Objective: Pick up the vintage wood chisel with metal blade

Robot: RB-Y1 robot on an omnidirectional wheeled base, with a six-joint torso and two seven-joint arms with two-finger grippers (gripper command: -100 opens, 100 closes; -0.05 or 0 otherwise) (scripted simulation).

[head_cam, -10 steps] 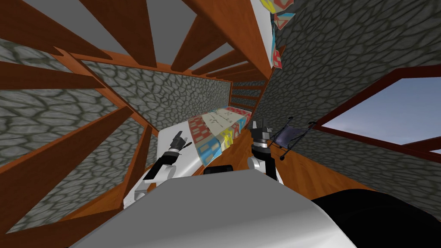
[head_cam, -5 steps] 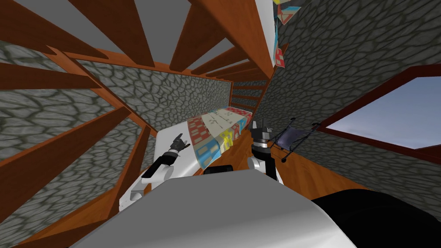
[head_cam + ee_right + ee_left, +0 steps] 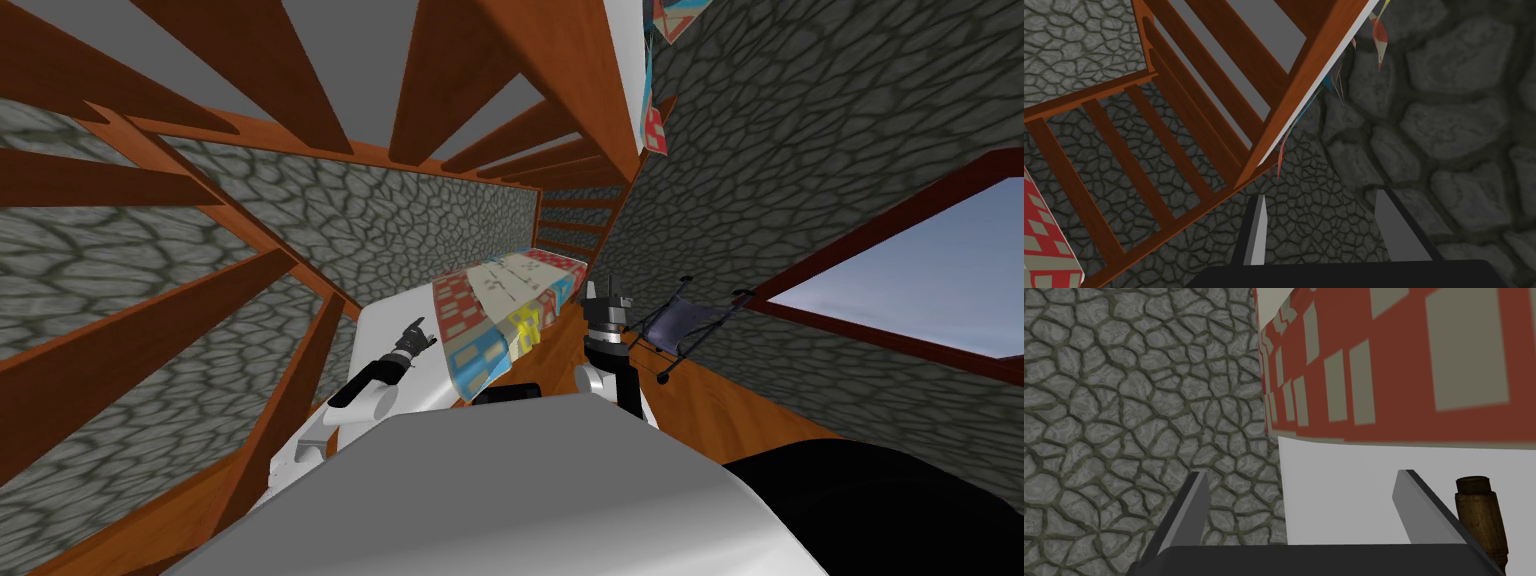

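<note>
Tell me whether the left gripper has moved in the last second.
Cannot tell: the head view itself shifted, and the left gripper stays at the quilt edge.

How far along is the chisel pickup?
Done: the left gripper is open at the white mattress. In hand: alignment; the chisel, wooden handle showing, lies just outside one finger, not between them. Left: centre on it, close, lift. The right gripper is open and empty.
</note>
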